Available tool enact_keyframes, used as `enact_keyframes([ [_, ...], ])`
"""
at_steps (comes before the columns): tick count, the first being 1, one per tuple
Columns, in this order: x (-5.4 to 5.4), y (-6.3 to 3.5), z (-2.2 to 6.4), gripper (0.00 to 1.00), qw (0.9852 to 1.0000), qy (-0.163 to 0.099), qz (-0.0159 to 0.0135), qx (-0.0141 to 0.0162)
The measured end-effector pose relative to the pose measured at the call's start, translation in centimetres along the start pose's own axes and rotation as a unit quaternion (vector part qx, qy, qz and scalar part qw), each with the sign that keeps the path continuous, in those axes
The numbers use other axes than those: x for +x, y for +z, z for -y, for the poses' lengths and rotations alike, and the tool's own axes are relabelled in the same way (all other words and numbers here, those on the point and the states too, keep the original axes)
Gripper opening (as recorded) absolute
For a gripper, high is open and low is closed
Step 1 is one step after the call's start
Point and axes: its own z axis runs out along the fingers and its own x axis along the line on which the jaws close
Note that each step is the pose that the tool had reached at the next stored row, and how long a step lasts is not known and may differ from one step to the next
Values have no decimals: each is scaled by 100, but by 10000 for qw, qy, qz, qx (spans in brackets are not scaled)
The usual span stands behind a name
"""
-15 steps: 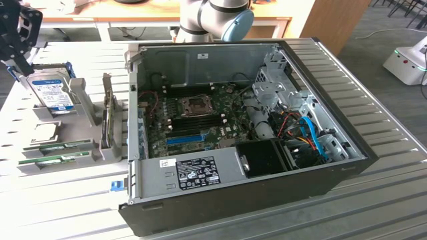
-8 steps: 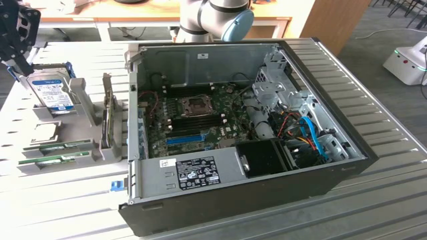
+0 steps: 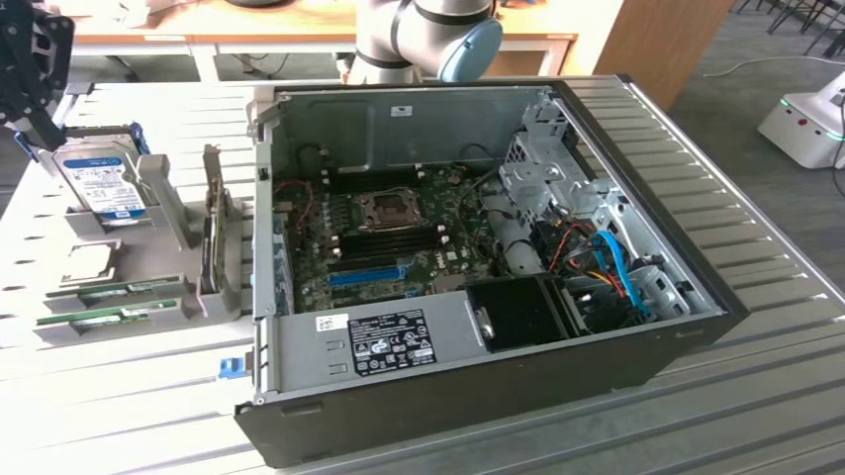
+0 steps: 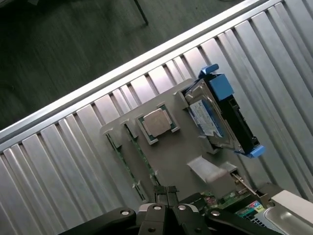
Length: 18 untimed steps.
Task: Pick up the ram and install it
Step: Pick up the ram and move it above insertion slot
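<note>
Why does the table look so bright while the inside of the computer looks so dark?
Exterior view: the pale ribbed table throws back light, nearly washed out, while the computer case walls shade its inside. Wrist view: the table ribs gleam in streaks; the floor beyond stays dark.

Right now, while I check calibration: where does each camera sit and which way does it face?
Exterior view: off the arm, above the table, looking down into the open computer case; the arm and gripper show.
Wrist view: on the wrist, looking down at the parts holder; shut gripper shows.
Shared: the hard drive and parts holder.
</note>
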Motion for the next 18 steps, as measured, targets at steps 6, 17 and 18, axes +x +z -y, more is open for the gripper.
enact_keyframes([
  [6,0,0,0,11,9990,-442,-20,-8],
  [17,0,0,0,11,9919,-1267,-58,-24],
  [18,0,1,0,11,9908,-1351,-61,-25],
])
